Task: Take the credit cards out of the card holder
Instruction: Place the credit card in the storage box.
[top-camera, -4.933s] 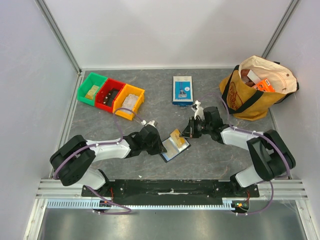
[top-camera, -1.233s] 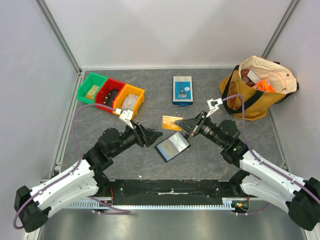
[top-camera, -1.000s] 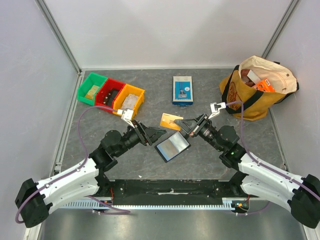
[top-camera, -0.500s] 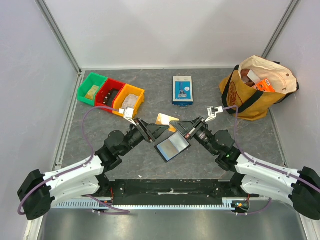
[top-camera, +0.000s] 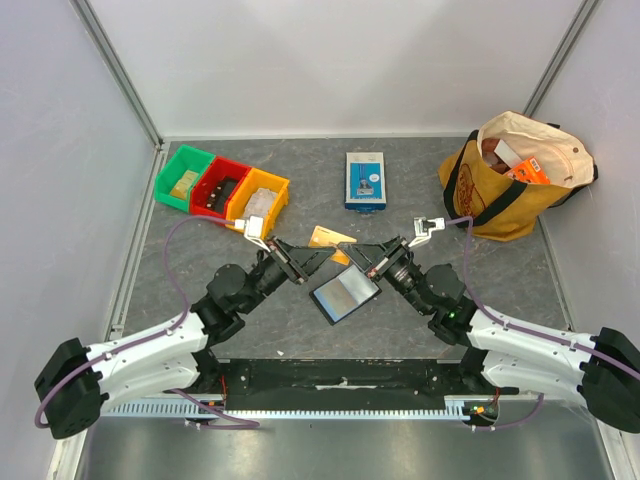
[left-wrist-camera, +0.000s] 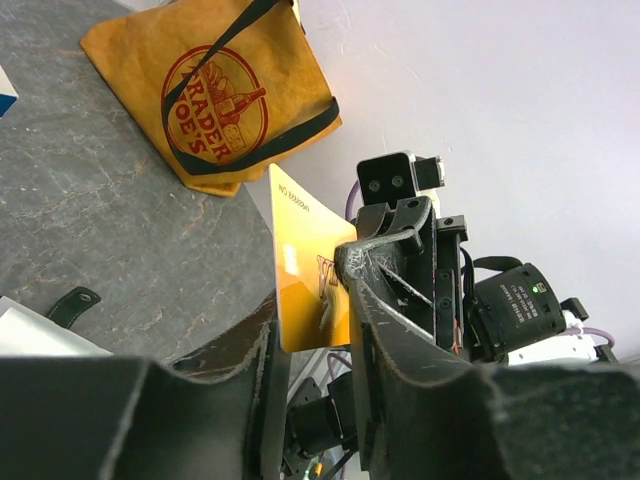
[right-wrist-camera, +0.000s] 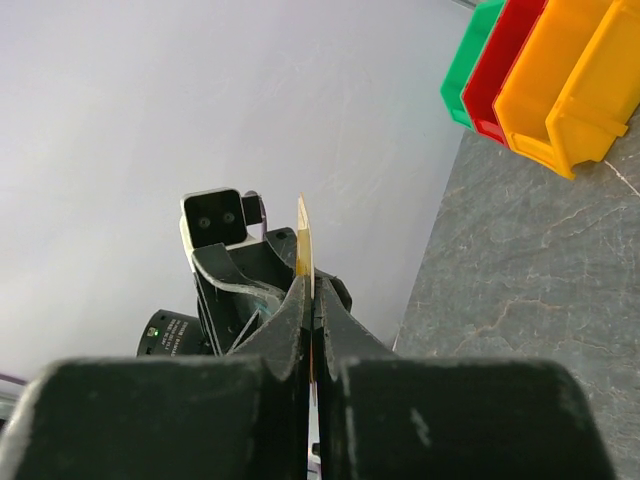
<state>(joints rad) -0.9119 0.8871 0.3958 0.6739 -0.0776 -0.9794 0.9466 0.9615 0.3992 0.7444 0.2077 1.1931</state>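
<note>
My right gripper is shut on one yellow-orange credit card and holds it in the air above the table. My left gripper is open, and the card's free end sits between its jaws. In the left wrist view the card stands on edge inside the gap of my left gripper. In the right wrist view my right gripper pinches the card's thin edge. The black card holder lies open on the table below both grippers. I see no other cards.
Green, red and yellow bins stand at the back left. A blue-and-white box stands at the back middle. A yellow tote bag full of items sits at the back right.
The right gripper lifted the card high above the holder. The left gripper let go of the holder, rose, and moved its open jaws around the card.
</note>
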